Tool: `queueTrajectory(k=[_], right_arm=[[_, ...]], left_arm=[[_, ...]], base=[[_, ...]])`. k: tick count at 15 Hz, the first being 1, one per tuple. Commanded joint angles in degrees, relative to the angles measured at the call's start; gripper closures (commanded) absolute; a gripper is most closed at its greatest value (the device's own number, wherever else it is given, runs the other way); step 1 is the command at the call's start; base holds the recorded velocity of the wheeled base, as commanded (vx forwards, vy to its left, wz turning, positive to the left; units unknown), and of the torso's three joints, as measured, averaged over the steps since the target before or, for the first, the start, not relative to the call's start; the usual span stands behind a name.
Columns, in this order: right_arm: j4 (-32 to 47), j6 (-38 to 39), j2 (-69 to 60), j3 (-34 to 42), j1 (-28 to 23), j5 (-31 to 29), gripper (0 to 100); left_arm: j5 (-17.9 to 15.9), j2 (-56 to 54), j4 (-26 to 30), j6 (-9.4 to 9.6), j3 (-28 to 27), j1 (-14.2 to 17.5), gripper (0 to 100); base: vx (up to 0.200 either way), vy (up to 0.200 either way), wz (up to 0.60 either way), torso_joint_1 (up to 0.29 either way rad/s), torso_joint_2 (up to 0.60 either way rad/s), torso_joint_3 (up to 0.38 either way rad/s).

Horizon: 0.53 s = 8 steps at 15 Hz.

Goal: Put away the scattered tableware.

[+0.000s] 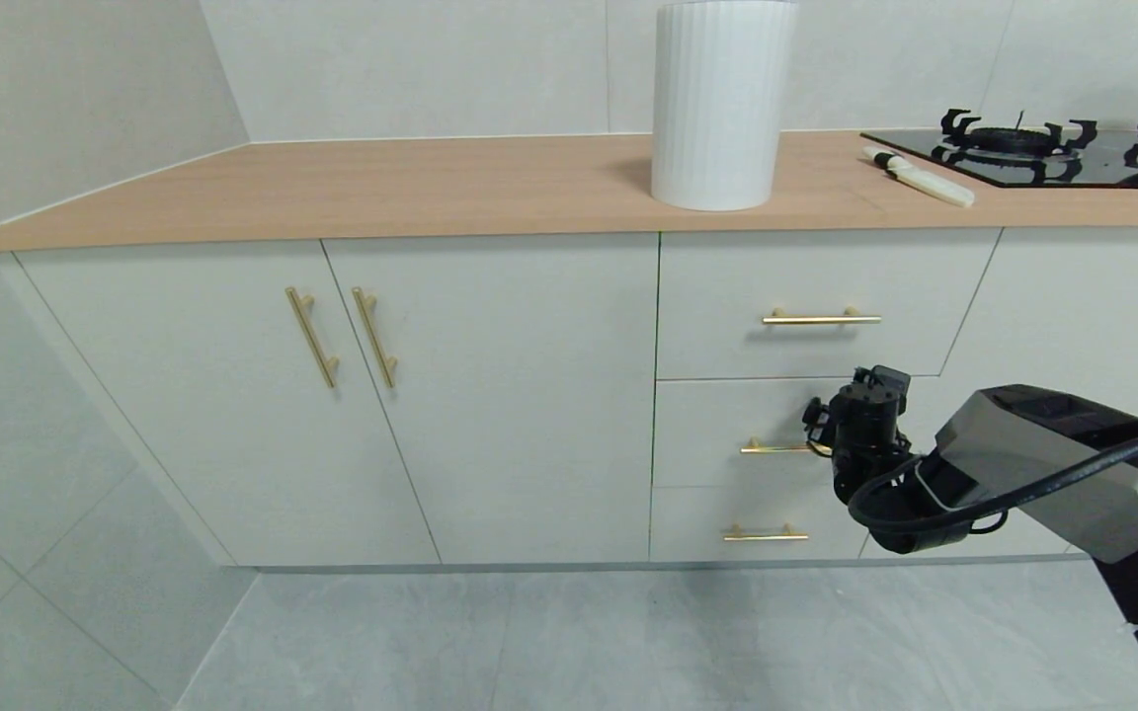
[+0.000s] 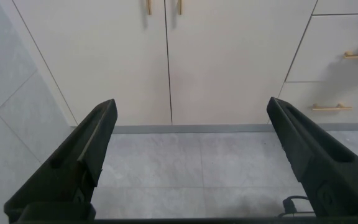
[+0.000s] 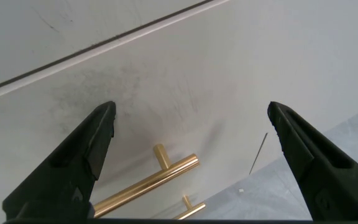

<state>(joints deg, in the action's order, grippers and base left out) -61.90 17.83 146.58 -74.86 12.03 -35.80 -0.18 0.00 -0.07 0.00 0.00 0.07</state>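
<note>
Wooden counter (image 1: pixel 431 188), smooth and matt, lies well above the right gripper (image 3: pixel 190 107), whose jaws stand wide and empty facing a flat drawer (image 1: pixel 727 415); the left gripper (image 2: pixel 191 102) is equally wide, empty. The utensil (image 1: pixel 918 176), on the counter up and right of the right gripper, is slim and cream, probably a light, stiff knife; grasp at mid-length. Round brass handle (image 3: pixel 148 183) just ahead.

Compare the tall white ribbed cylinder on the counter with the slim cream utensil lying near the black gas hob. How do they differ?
The tall white ribbed cylinder stands upright, while the slim cream utensil lies flat at an angle. The cylinder is far wider and taller than the utensil. The cylinder is ribbed all over; the utensil looks smooth, with a dark band near one end. Both are pale and sit apart on the wooden countertop.
</note>
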Motion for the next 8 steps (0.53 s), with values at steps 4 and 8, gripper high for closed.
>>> queueTrajectory(k=[4,8], right_arm=[[0.0,0.0,-3.8,5.6,0.4,0.8,0],[2.3,-0.2,-18.3,17.2,1.4,6.7,0]], left_arm=[[0.0,0.0,0.0,0.00,0.0,0.0,0],[0.0,0.0,0.0,0.00,0.0,0.0,0]], base=[[0.000,0.000,0.00,0.000,0.00,0.000],[0.000,0.000,0.00,0.000,0.00,0.000]])
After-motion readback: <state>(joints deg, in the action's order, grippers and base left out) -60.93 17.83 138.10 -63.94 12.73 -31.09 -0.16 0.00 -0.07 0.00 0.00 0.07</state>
